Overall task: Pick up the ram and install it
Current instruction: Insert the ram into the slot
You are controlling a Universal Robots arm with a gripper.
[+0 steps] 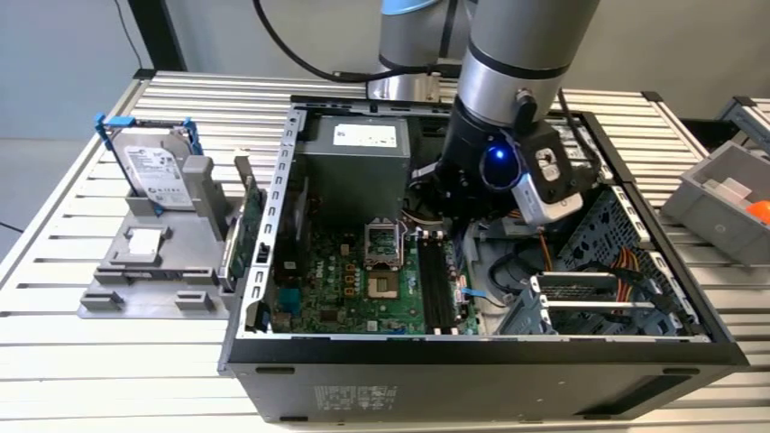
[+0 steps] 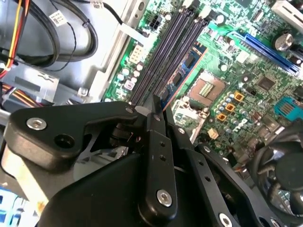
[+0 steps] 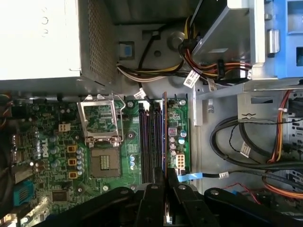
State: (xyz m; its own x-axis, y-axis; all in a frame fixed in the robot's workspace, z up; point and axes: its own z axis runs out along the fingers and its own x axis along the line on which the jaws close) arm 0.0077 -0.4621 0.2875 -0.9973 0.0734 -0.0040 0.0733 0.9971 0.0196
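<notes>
The gripper [image 1: 448, 209] is seen lowered into the open computer case [image 1: 288, 180], which lies on a slatted metal table [image 1: 72, 262], and it hangs over the motherboard [image 1: 349, 284] near the case's middle, just above the far ends of the long black memory slots [image 1: 435, 284]. In both wrist views the ram [image 2: 182, 78] is seen held edge-on between the black fingers [image 2: 156, 127], which are closed upon it; it appears as a thin dark bluish stick with a reddish-lit edge. In the first wrist view the ram [image 3: 164, 137] is seen running along the memory slots [image 3: 150, 142], lined up with the slot nearest the small white connector, between the slots and the motherboard's edge by the drive cage. Whether its lower edge is seated in the slot or only just above it cannot be told. The empty processor socket [image 3: 102, 137] is seen beside the slots, on the side toward the power supply [image 3: 42, 38]. Outside the case, by the table's edge on the exterior view's left, a silver hard drive [image 1: 157, 171] in a blue frame is stood upright in a grey holder [image 1: 144, 280], and a green expansion card [image 1: 249, 225] is stood between the holder and the case wall.
</notes>
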